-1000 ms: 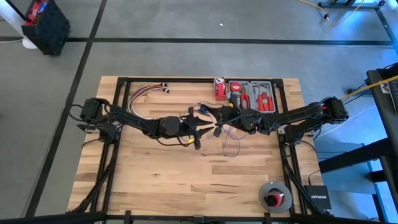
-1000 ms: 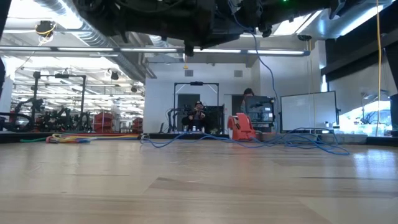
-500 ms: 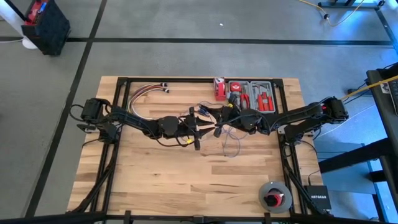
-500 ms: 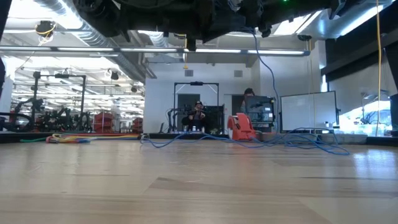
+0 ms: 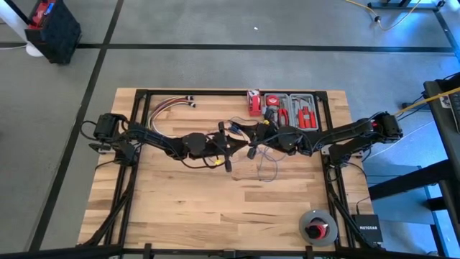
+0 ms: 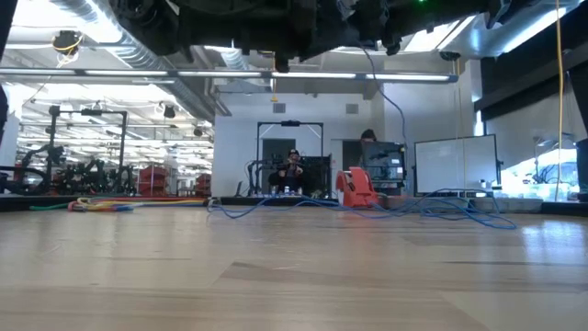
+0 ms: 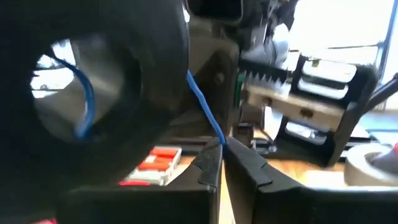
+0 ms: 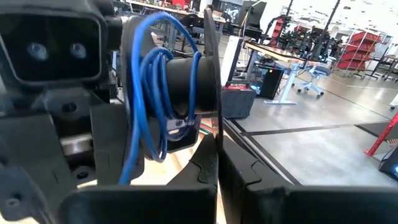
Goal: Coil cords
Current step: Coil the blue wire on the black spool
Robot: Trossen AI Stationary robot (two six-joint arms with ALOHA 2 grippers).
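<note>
From overhead I see my 2 dark arms reaching in from opposite sides of the wooden table [image 5: 180, 208] and meeting near its middle, raised off the surface. My left gripper [image 7: 222, 148] has its fingers pinched together on the cord [image 7: 205, 109], a very thin blue wire that runs up from the fingertips across a dark round spool held by the other arm. My right gripper [image 8: 217, 144] is clenched too, fingers pressed edge to edge. In its wrist view several turns of the blue cord wrap around a black cylindrical body right in front of it, beside the left arm's camera housing [image 8: 53, 43]; I cannot tell whether the right fingers themselves hold any wire.

In the low view one strand hangs from the arms at the top of the picture, and the remaining cord lies in loose loops on the far part of the table.

Toward the far edge sit a grey tool tray [image 5: 291, 111], a small red box [image 5: 253, 103] and a bundle of coloured wires [image 5: 169, 106]. A grey spool with a red centre [image 5: 317, 227] rests near the front right corner.
</note>
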